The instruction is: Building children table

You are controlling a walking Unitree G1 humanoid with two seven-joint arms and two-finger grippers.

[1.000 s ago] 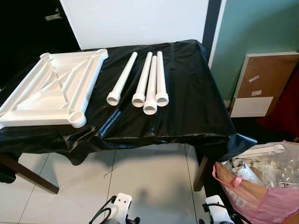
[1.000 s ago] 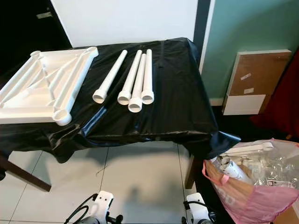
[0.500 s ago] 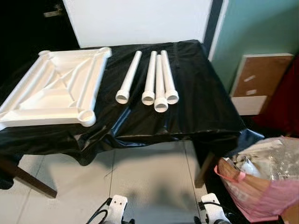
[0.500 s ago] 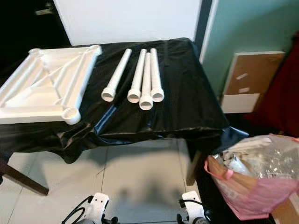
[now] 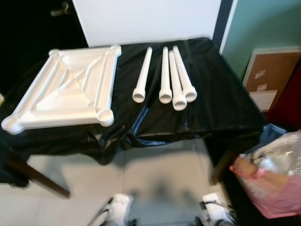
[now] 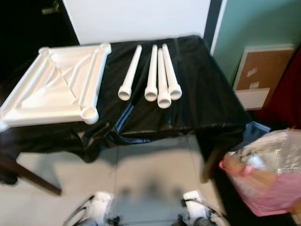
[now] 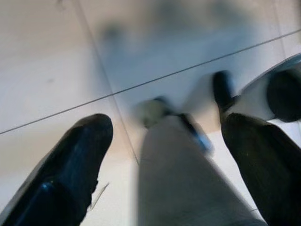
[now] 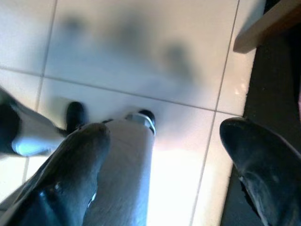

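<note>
Where the black-draped table (image 5: 221, 113) stands against the wall, a white tabletop panel (image 5: 66, 89) is laid underside-up at its left end. Four white leg tubes (image 5: 171, 80) are laid beside it, three touching, one apart. A pink bag (image 5: 273, 183) is set on the floor at right; contents blurred, not identifiable. The left gripper (image 7: 160, 155) and right gripper (image 8: 164, 160) are hung over floor tiles (image 8: 131, 52), fingers spread, nothing held.
</note>
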